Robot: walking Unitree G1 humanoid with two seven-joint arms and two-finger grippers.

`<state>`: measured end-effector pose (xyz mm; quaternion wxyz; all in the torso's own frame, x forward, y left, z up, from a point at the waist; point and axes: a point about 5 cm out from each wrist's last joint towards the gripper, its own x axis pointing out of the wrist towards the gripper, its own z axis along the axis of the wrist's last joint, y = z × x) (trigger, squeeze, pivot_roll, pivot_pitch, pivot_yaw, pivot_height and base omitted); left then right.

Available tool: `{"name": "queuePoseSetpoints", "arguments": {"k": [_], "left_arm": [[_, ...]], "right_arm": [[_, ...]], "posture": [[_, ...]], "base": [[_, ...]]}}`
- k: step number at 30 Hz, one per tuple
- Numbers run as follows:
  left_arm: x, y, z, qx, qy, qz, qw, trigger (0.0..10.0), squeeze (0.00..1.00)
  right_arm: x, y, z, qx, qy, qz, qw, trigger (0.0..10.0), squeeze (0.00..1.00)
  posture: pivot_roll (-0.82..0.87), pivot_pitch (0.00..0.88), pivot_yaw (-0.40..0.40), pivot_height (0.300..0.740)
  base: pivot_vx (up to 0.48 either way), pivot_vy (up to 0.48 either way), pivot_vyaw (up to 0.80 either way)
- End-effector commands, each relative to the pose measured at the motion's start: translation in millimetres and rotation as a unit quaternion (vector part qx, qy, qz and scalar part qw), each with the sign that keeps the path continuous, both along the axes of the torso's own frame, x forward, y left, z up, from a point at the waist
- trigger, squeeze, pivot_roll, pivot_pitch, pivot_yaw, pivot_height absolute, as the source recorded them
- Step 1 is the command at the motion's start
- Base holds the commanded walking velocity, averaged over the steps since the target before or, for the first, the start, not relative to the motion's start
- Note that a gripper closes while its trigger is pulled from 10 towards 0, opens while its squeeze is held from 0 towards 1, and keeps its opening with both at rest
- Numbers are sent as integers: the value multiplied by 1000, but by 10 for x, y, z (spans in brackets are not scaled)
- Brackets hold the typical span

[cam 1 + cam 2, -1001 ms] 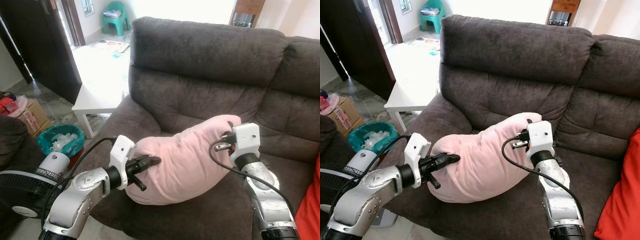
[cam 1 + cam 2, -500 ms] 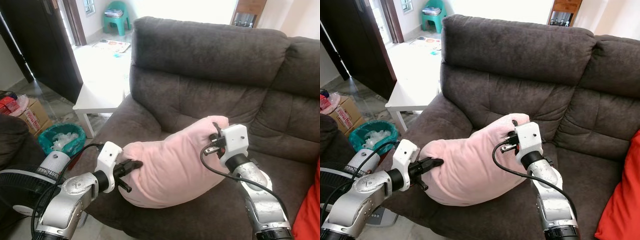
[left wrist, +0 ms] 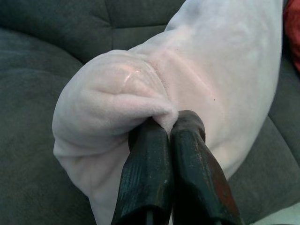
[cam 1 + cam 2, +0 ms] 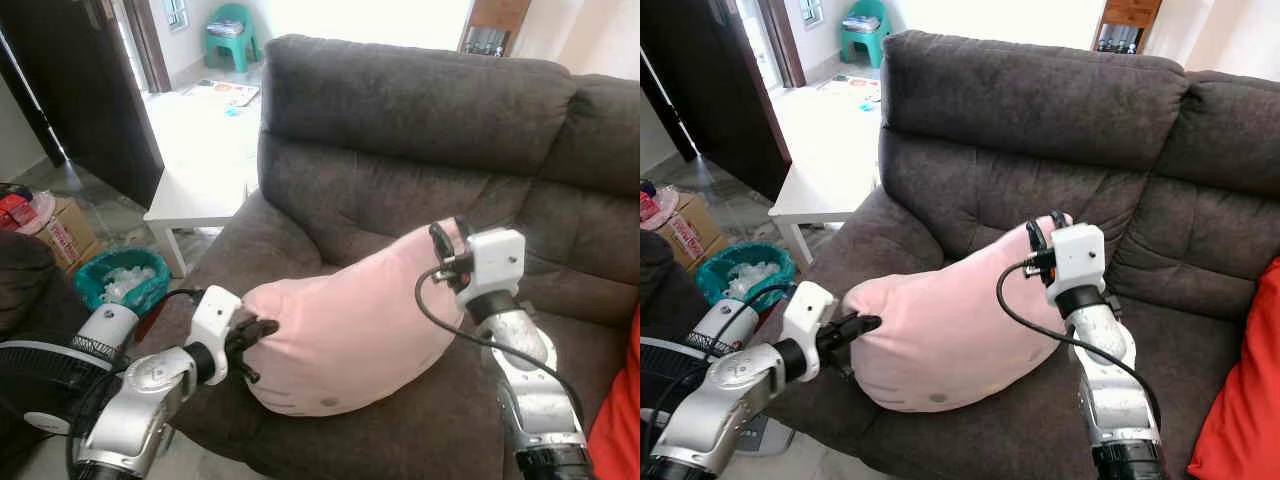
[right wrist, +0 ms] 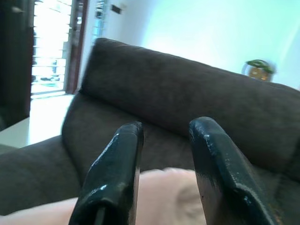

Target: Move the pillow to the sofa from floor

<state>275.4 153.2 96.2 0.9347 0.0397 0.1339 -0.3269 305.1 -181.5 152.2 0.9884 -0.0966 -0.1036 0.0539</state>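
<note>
A pink pillow [image 4: 350, 330] lies on the seat of the dark brown sofa [image 4: 420, 110], its right end leaning toward the backrest. My left gripper [image 4: 262, 332] is shut on the pillow's left corner; the left wrist view has both fingers [image 3: 187, 140] pinching a fold of pink plush [image 3: 117, 93]. My right gripper [image 4: 447, 236] stands open just above the pillow's raised right end. In the right wrist view its fingers [image 5: 117, 159] are apart with nothing between them, the pillow's top [image 5: 164, 197] just below.
A red cushion [image 4: 1240, 400] sits at the sofa's right. Left of the sofa are a low white table [image 4: 195, 195], a green bin [image 4: 122, 280], a cardboard box [image 4: 62, 235] and a black fan [image 4: 35, 390]. A dark door [image 4: 80, 90] stands beyond.
My right gripper has let go of the pillow's right end and lifted off it. The pillow still lies on the seat. The left gripper still pinches the left corner.
</note>
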Motion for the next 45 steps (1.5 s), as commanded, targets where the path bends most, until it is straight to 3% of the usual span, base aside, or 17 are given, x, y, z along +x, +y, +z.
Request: {"name": "queuePoseSetpoints", "arguments": {"k": [1,2,3,6,11,14,17,19,20,21,25,26,33,34,35,41,45], "left_arm": [[0,25,-35,15,5,3,1000,10000,0],[1,21,-38,11,2,0,1000,10000,0],[-1,22,-44,12,2,0,1000,10000,0],[0,38,-64,17,2,6,1000,10000,0],[100,208,-106,57,-16,85,995,10000,0],[150,338,-109,60,-34,171,983,10000,0],[130,377,-148,60,-33,198,978,10000,0],[103,481,-205,68,-39,258,963,10000,0],[103,481,-205,68,-39,258,963,10000,0],[111,561,-193,56,-53,309,948,10000,0],[118,646,-178,39,-64,375,924,10000,0],[106,678,-198,14,-52,415,908,10000,0],[113,578,-209,38,-74,412,907,10000,0],[107,596,-192,39,-84,436,895,10000,0],[107,596,-192,39,-84,436,895,10000,0],[1,806,-17,20,-151,546,824,10000,0],[-55,870,62,35,-185,571,799,10000,0]], "right_arm": [[1,-55,34,2,-10,-16,1000,10000,698],[1,-73,36,0,-14,-28,1000,10000,698],[2,-78,35,-3,-15,-32,999,10000,0],[3,-92,8,-8,-10,-39,999,10000,0],[-28,-193,-196,-16,25,-72,997,10000,0],[-121,-343,-521,-22,82,-114,990,10000,0],[-193,-403,-695,-32,112,-130,985,10000,0],[-355,-462,-1013,-45,169,-143,974,10000,0],[-355,-462,-1013,-45,169,-143,974,10000,0],[-456,-477,-1180,-51,199,-148,967,10000,0],[-563,-485,-1357,-62,232,-153,958,10000,0],[-636,-481,-1460,-61,249,-158,954,10000,0],[-828,-461,-1746,-67,305,-171,934,10000,0],[-853,-448,-1789,-67,313,-170,932,10000,0],[-853,-448,-1789,-67,313,-170,932,10000,0],[-948,-404,-1925,-68,341,-173,922,10000,0],[-1034,-411,-2019,-69,368,-184,909,10000,0]], "posture": [[82,19,-43,740],[81,19,-43,740],[81,19,-42,740],[81,17,-42,740],[82,16,-42,740],[82,20,-41,740],[79,21,-41,740],[79,25,-43,740],[79,25,-43,740],[80,25,-44,740],[82,28,-44,740],[82,28,-44,740],[79,28,-43,740],[80,28,-42,740],[80,28,-42,740],[83,28,-43,740],[84,29,-42,740]], "base": [[0,0,0],[0,0,0],[0,0,0],[0,0,0],[0,0,0],[0,0,0],[0,0,0],[0,0,0],[0,0,0],[0,0,0],[0,0,0],[0,0,0],[0,0,0],[0,0,0],[0,0,0],[0,0,0],[0,0,0]]}}
